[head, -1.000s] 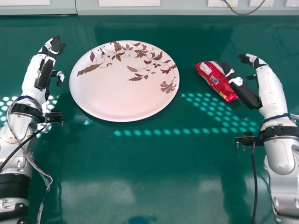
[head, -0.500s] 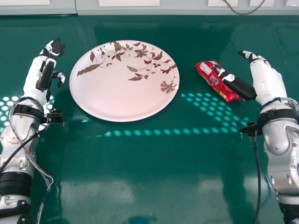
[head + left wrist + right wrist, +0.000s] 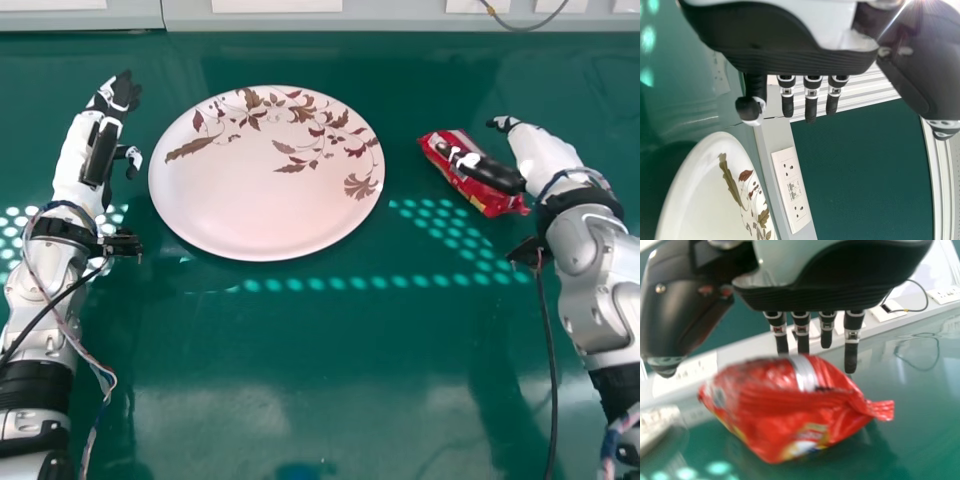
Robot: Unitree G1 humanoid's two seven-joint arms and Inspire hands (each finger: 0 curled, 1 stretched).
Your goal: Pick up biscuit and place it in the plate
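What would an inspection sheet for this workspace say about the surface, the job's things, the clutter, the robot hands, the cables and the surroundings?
Surface: green table, shiny, with rows of light spots.
Job's things: red biscuit packet on the table, to the right of the flowered plate, not yet on it.
Clutter: nothing seen.
Robot hands: right robot hand over the packet, fingers straight, contact unclear; left robot hand beside the plate, open.
Cables: dark cable hanging from the right arm; loose wires along the left arm; thin grey cable at the far edge.
Surroundings: wall sockets behind the table.
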